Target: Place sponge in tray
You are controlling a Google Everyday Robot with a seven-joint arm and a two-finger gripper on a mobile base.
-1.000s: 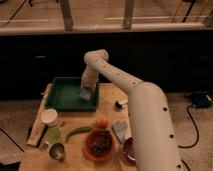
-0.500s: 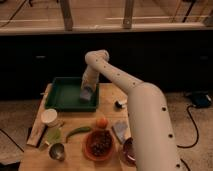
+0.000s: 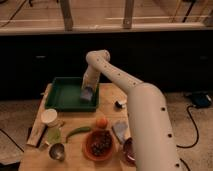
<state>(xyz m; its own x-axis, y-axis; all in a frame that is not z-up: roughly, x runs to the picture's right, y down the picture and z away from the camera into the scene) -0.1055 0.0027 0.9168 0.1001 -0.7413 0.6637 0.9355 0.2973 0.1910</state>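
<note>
1. My arm comes up from the near right corner and runs out over the table (image 3: 75,118). My gripper (image 3: 88,91) hangs nose-down at the far end, inside the rim of the tray (image 3: 59,93), over its right part.
2. My fingers pinch the sponge (image 3: 88,94), one on each side of it. It sits at my fingertips, low over the tray floor. Whether it touches the floor I cannot tell.
3. Handling, my guess: light, soft, gives under the pinch. The surface should be rough enough not to slip. It is not fragile, so a short drop would do it no harm, though it may spring a little on release.
4. Best hold, I judge: across the short width at mid-length, with a gentle squeeze only. A hard squeeze would just crush it.
5. Count, near row: one metal cup (image 3: 56,151), one bowl (image 3: 87,150) with dark contents, and one red dish (image 3: 126,149) partly behind my arm.
6. Count, middle: one pale green cup (image 3: 53,134), one green vegetable (image 3: 77,132), one grey-blue slab (image 3: 120,131), one orange fruit (image 3: 102,122) and one white cup (image 3: 48,116).
7. Count, far: one small dark item (image 3: 120,104) near the tray's right side, one tray and one sponge.
</note>
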